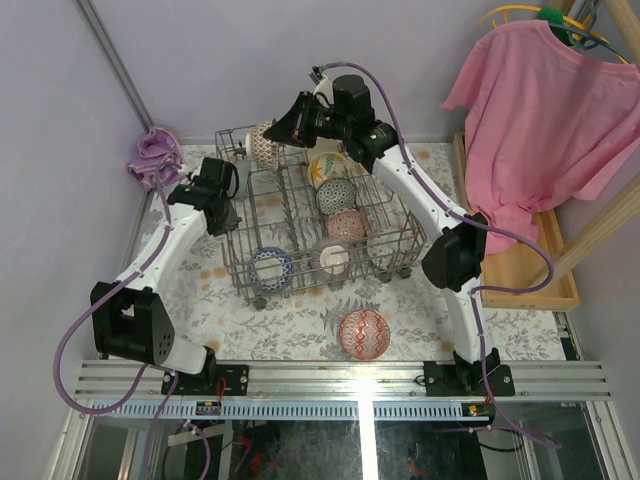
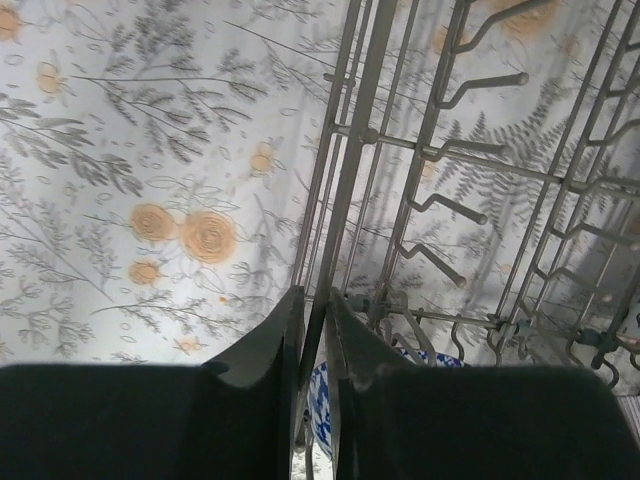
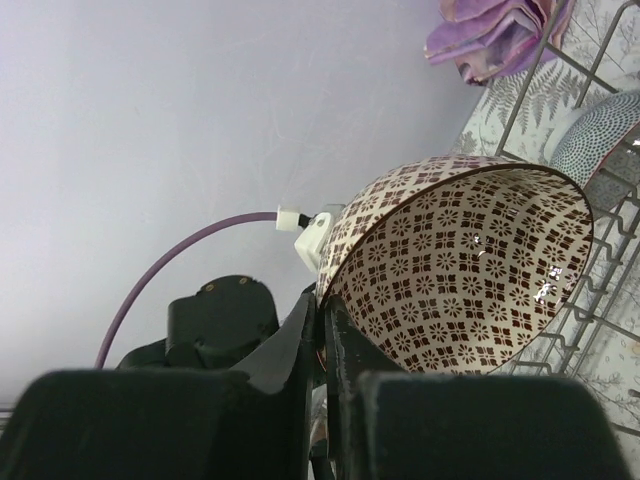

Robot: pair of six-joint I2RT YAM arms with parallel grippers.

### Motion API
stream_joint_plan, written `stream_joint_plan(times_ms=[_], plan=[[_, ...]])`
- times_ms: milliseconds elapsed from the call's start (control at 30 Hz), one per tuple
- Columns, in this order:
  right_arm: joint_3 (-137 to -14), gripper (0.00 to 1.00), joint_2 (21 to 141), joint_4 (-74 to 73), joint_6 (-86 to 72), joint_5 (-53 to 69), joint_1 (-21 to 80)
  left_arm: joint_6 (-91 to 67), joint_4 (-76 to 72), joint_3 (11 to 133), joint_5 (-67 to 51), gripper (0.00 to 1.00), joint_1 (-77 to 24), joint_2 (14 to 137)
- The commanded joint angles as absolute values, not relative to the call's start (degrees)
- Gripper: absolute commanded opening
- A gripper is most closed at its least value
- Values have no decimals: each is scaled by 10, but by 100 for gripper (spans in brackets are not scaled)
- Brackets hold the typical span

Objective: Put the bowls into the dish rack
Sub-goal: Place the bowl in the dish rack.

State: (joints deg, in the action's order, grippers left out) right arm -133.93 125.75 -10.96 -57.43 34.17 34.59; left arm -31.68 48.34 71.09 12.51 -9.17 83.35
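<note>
Red bowl point(image 1: 364, 333): set on the flower-printed bench point(image 1: 300, 325), just outside the near wall of the dish rack point(image 1: 300, 284); shown by the top view alone
Near row: a blue bowl point(image 1: 270, 267) and a white bowl point(image 1: 333, 258) are stood among the tines at the rack's near end
Left tool point(image 2: 312, 305): closed narrowly on a wire of the rack's left wall, one finger point(image 2: 265, 355) being laid on each side of it; the grip is made plain by the left wrist view, while from the top only the tool's place at that wall is seen
Below the left tool: a slice of blue and white bowl is seen under the fingers in the left wrist view
Right-hand row: a pink bowl point(image 1: 347, 224), a dark bowl point(image 1: 336, 194) and a floral bowl point(image 1: 327, 165) are lined up in the rack, one beyond the other
Right tool point(image 3: 320, 310): clamped on the rim of a brown-patterned bowl point(image 3: 460, 270), which is held on edge at the rack's far left end; its lattice-printed inside is shown by the right wrist view only
Blue-dotted bowl point(image 3: 600, 135): seen beside rack wires in the right wrist view; its exact place cannot be told
Purple cloth point(image 1: 155, 150): bunched at the bench's far left
Pink shirt point(image 1: 530, 100): hung at the far right
</note>
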Motion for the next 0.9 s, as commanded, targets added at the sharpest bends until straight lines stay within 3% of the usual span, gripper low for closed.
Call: stream_joint_plan(times_ms=[0,133,300,433,533,867], plan=[[-1335,0,1238,-48,-583,374,345,-377,438,720,84,8,-136,841],[-1318,0,1237,-47,-581,393,345,-383,436,733,91,11,-146,836],[-1353,0,1273,-71,-580,451,346,-379,449,751,106,41,-143,822],[-1362,0,1294,-79,-581,482,346,-377,452,755,100,50,-141,807],[-1357,0,1298,-86,-576,493,347,-375,459,751,100,54,-142,782],[-1356,0,1313,-82,-576,519,353,-407,521,799,92,56,-142,661]])
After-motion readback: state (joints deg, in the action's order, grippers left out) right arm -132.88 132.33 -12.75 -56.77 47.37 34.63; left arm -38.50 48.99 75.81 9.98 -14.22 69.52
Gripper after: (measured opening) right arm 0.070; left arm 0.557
